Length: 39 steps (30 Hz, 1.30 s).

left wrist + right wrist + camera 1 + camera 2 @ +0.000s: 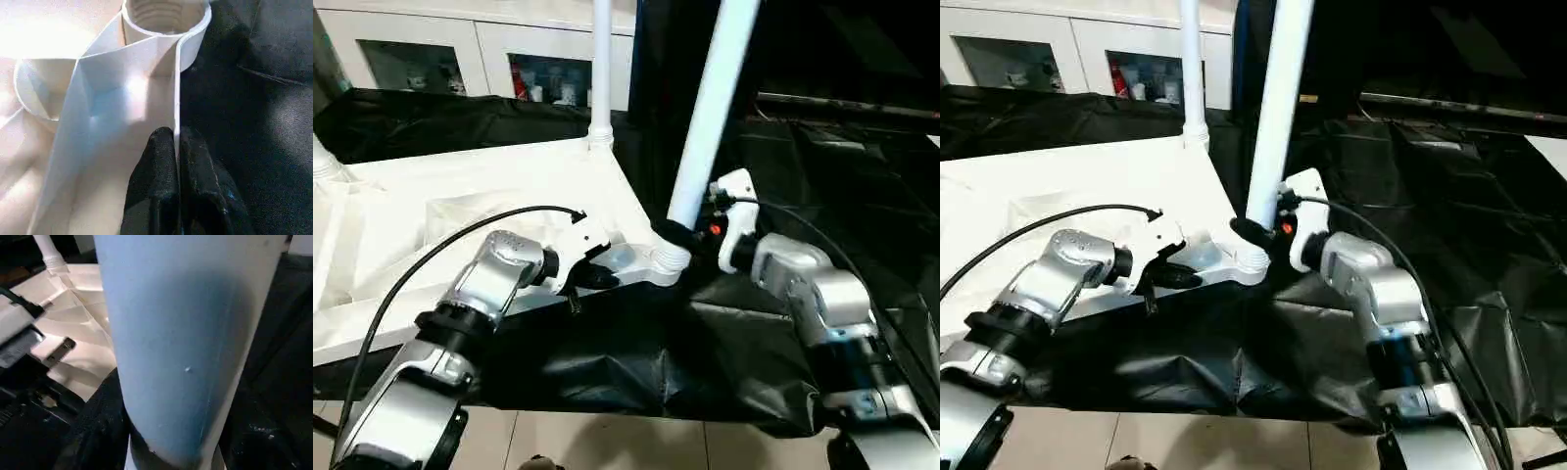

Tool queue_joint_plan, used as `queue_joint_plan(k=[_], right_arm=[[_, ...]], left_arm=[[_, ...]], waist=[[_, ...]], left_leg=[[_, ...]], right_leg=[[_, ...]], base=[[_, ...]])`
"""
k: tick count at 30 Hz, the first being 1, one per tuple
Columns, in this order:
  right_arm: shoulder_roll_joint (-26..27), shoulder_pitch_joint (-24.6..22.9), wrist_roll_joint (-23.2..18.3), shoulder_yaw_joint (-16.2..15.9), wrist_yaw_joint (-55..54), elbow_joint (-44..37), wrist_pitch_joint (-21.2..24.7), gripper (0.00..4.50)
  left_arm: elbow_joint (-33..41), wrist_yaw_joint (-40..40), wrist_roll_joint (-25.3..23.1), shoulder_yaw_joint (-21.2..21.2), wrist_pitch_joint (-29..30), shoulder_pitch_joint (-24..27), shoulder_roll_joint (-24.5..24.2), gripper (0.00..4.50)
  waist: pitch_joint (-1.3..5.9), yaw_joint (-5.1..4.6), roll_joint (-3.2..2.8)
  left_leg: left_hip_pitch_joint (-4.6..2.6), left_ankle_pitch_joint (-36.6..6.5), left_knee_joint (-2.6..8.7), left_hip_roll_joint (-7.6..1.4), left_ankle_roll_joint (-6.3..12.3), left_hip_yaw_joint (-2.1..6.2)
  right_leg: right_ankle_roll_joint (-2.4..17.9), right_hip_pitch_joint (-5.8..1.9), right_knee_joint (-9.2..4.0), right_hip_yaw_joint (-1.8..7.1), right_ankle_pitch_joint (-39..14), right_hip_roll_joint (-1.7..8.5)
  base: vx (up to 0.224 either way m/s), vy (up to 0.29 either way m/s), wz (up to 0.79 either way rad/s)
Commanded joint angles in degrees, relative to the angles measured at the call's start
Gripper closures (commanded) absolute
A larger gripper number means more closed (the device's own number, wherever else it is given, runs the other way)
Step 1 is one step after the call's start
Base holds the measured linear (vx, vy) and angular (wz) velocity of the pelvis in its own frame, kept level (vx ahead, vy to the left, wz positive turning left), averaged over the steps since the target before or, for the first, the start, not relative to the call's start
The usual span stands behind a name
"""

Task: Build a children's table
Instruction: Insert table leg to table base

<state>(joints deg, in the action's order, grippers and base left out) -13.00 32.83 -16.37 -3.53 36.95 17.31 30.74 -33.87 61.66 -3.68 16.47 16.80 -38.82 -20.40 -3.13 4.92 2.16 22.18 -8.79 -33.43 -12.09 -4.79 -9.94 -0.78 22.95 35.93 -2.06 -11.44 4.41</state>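
Two silver forearms rise from the bottom corners of the head view, over a black cloth (636, 362) draped across the lower middle. The left gripper (597, 266), left of centre, has its black fingers (161, 166) pinched together on the thin side wall of the tabletop (460, 211), which lies upside down across the left half of the frame. Just right of it, at the frame's centre, the near corner socket (668, 258) holds the near leg (715, 103), which leans up toward the top edge. The right gripper (688, 238) is clamped around that leg's base just above the socket. A second leg (601, 69) stands upright at the far corner, top centre, before a white cabinet (431, 44).
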Motion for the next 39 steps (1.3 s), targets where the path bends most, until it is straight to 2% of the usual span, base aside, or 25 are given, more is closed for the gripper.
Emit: queue_joint_plan(k=[1, 6, 11, 13, 17, 21, 23, 27, 28, 30, 31, 32, 33, 34, 35, 36, 38, 39], right_arm=[[-0.1, 1.1, 0.8, -0.3, 0.1, 1.7, -1.2, 2.57], [0.9, 3.1, 1.8, -0.9, 0.1, 6.3, -2.7, 2.58], [2.0, 5.1, 2.5, -0.7, 0.2, 11.3, -5.1, 2.59], [2.3, 5.8, 2.6, -0.9, 0.7, 12.9, -5.4, 2.59], [2.1, 7.0, 3.4, -2.4, 2.8, 15.8, -5.4, 2.59], [2.0, 7.4, 3.9, -3.0, 3.9, 17.4, -5.6, 2.59], [2.4, 7.7, 3.6, -2.2, 4.2, 19.0, -6.0, 2.59], [3.4, 7.8, 1.2, 1.9, 3.0, 22.7, -7.1, 2.59], [3.4, 7.8, 1.0, 2.2, 2.9, 22.8, -7.1, 2.59], [3.6, 6.5, -0.3, 4.3, 2.3, 23.4, -8.1, 2.59], [3.6, 6.0, -0.7, 4.9, 2.2, 23.4, -8.4, 2.59], [3.6, 5.2, -0.8, 5.1, 2.2, 23.3, -9.1, 2.59], [3.6, 4.9, -0.8, 5.2, 2.3, 23.3, -9.4, 2.59], [3.6, 3.9, -0.8, 5.2, 2.4, 22.8, -10.1, 2.59], [3.6, 3.4, -0.7, 5.3, 2.5, 22.7, -10.6, 2.59], [3.9, 1.8, -0.8, 5.6, 2.8, 22.0, -12.0, 2.59], [3.9, 1.5, -0.9, 5.7, 2.9, 21.8, -12.3, 2.59], [4.4, 0.0, -1.0, 6.1, 3.3, 21.3, -14.1, 2.59]], left_arm=[[1.6, 0.6, 4.1, -2.1, -2.3, 1.3, 1.1, 4.5], [3.2, 1.3, 5.1, -2.7, -3.4, 2.6, 0.9, 4.5], [4.1, 2.5, 4.9, -2.5, -3.1, 3.2, 0.5, 4.5], [4.3, 3.3, 4.3, -1.9, -2.6, 3.3, 0.1, 4.5], [3.3, 3.9, 2.1, 0.3, -0.3, 2.6, -1.2, 4.5], [2.4, 4.0, 1.5, 0.8, 0.4, 1.9, -1.5, 4.5], [1.5, 3.6, 1.3, 0.7, 0.3, 1.2, -1.4, 4.5], [0.6, 2.3, 1.1, 0.3, 0.3, 0.4, -1.0, 4.5], [0.6, 2.3, 1.2, 0.3, 0.4, 0.4, -1.0, 4.5], [0.7, 1.9, 1.2, 0.1, 0.6, 0.3, -0.9, 4.5], [0.6, 1.8, 1.2, 0.1, 0.6, 0.3, -0.9, 4.5], [0.5, 1.6, 1.2, 0.0, 0.6, 0.3, -0.9, 4.5], [0.5, 1.5, 1.2, 0.0, 0.5, 0.2, -0.9, 4.5], [0.5, 1.5, 1.2, -0.1, 0.5, 0.2, -0.9, 4.5], [0.4, 1.6, 1.2, -0.1, 0.5, 0.2, -0.9, 4.5], [0.0, 1.1, 1.3, -0.4, 0.2, 0.0, -0.8, 4.5], [0.0, 1.0, 1.3, -0.5, 0.2, 0.0, -0.7, 4.5], [-0.5, 0.6, 1.3, -0.6, -0.1, -0.2, -0.6, 4.5]], waist=[[4.07, 0.07, 0.08], [4.13, 0.11, 0.0], [4.15, 0.03, -0.04], [4.17, -0.08, -0.28], [4.13, -0.33, -0.22], [4.23, -0.47, -0.36], [4.21, -0.56, -0.39], [4.05, -0.54, -0.62], [4.09, -0.53, -0.59], [4.14, -0.43, -1.0], [4.2, -0.43, -0.86], [4.27, -0.26, -1.05], [4.27, -0.25, -0.89], [4.31, -0.12, -1.66], [4.27, -0.17, -1.24], [4.29, -0.06, -1.47], [4.24, 0.03, -1.31], [4.23, 0.04, -1.47]], left_leg=[[-1.13, -9.4, 3.68, -0.68, -0.6, -0.29], [-1.35, -9.0, 3.62, -0.75, -0.16, -0.42], [-1.26, -9.0, 3.58, -0.68, -0.3, -0.46], [-1.27, -8.9, 3.61, -0.68, -0.24, -0.4], [-1.28, -9.4, 3.62, -0.63, -0.25, -0.42], [-1.38, -9.8, 3.58, -0.71, -0.55, -0.37], [-1.35, -10.0, 3.54, -0.63, -0.45, -0.41], [-1.55, -12.7, 3.71, -0.76, -1.19, -0.32], [-1.55, -12.8, 3.71, -0.77, -1.26, -0.29], [-1.6, -12.6, 3.7, -0.78, -1.36, -0.24], [-1.55, -12.3, 3.68, -0.77, -1.25, -0.26], [-1.53, -11.8, 3.64, -0.75, -1.12, -0.24], [-1.5, -11.4, 3.61, -0.74, -0.87, -0.29], [-1.52, -11.5, 3.59, -0.69, -1.01, -0.16], [-1.52, -12.0, 3.59, -0.73, -1.01, -0.26], [-1.53, -12.4, 3.63, -0.71, -1.11, -0.18], [-1.63, -13.4, 3.72, -0.74, -1.23, -0.17], [-1.65, -13.7, 3.78, -0.76, -1.4, -0.13]], right_leg=[[13.2, -2.83, -3.67, 1.74, -2.6, 2.95], [13.2, -2.67, -3.54, 1.73, -2.3, 2.9], [13.3, -2.72, -3.48, 1.75, -2.0, 2.87], [13.4, -2.76, -3.41, 1.73, -1.6, 2.81], [13.7, -2.79, -3.44, 1.69, -1.6, 2.73], [14.0, -2.78, -3.39, 1.69, -1.5, 2.76], [14.3, -2.8, -3.43, 1.71, -1.1, 2.77], [14.3, -2.63, -3.78, 1.74, -4.4, 2.9], [14.4, -2.68, -3.73, 1.73, -4.4, 2.9], [14.6, -2.65, -3.61, 1.7, -3.3, 2.83], [14.6, -2.73, -3.6, 1.69, -2.7, 2.81], [14.8, -2.79, -3.46, 1.68, -1.5, 2.82], [15.0, -2.82, -3.42, 1.65, -0.5, 2.76], [15.2, -2.84, -3.3, 1.61, -0.2, 2.78], [15.2, -2.8, -3.46, 1.61, -0.1, 2.72], [15.3, -2.86, -3.42, 1.58, -0.3, 2.75], [15.0, -2.79, -3.61, 1.58, -1.7, 2.75], [15.0, -2.77, -3.68, 1.56, -2.2, 2.73]], base=[[0.0, 0.0, 0.0], [0.0, 0.0, 0.0], [0.0, 0.0, 0.0], [0.0, 0.0, 0.0], [0.0, 0.0, 0.0], [0.0, 0.0, 0.0], [0.0, 0.0, 0.0], [0.0, 0.0, 0.0], [0.0, 0.0, 0.0], [0.0, 0.0, 0.0], [0.0, 0.0, 0.0], [0.0, 0.0, 0.0], [0.0, 0.0, 0.0], [0.0, 0.0, 0.0], [0.0, 0.0, 0.0], [0.0, 0.0, 0.0], [0.0, 0.0, 0.0], [0.0, 0.0, 0.0]])
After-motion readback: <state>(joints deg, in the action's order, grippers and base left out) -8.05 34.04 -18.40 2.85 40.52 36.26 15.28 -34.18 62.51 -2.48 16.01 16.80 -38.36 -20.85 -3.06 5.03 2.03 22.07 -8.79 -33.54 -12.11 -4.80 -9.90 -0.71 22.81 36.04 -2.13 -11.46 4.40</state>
